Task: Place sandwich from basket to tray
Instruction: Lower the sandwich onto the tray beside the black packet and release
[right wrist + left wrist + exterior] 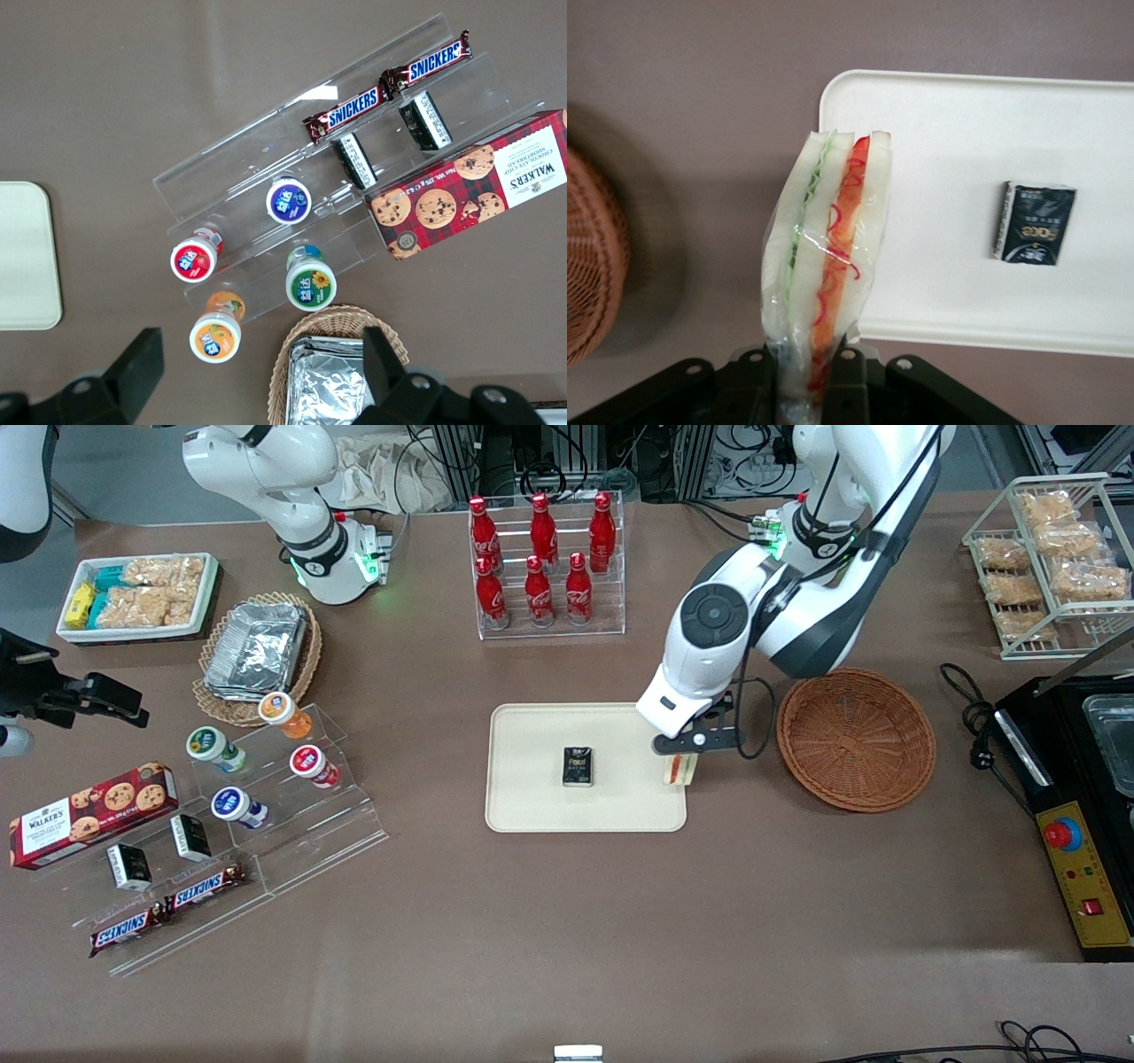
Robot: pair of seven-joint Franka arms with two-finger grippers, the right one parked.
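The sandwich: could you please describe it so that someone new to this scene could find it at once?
Find the cream tray at the table's middle, then the edge nearest the reddish-brown basket. There the gripper holds the sandwich, jaws shut on it. It is the only wrapped white-bread wedge, showing red and green filling, unlike the dark packet lying on the tray.

Six red cola bottles [540, 558], four yogurt cups [252, 757], two Snickers bars [168, 908], one tray [532, 797].

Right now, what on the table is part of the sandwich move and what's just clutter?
In the job:
- sandwich, clamped in the left gripper at the tray's edge
- basket, now empty
- tray

Lying about:
- black packet on the tray
- cola bottles
- foil containers
- Snickers bars
- cookie box
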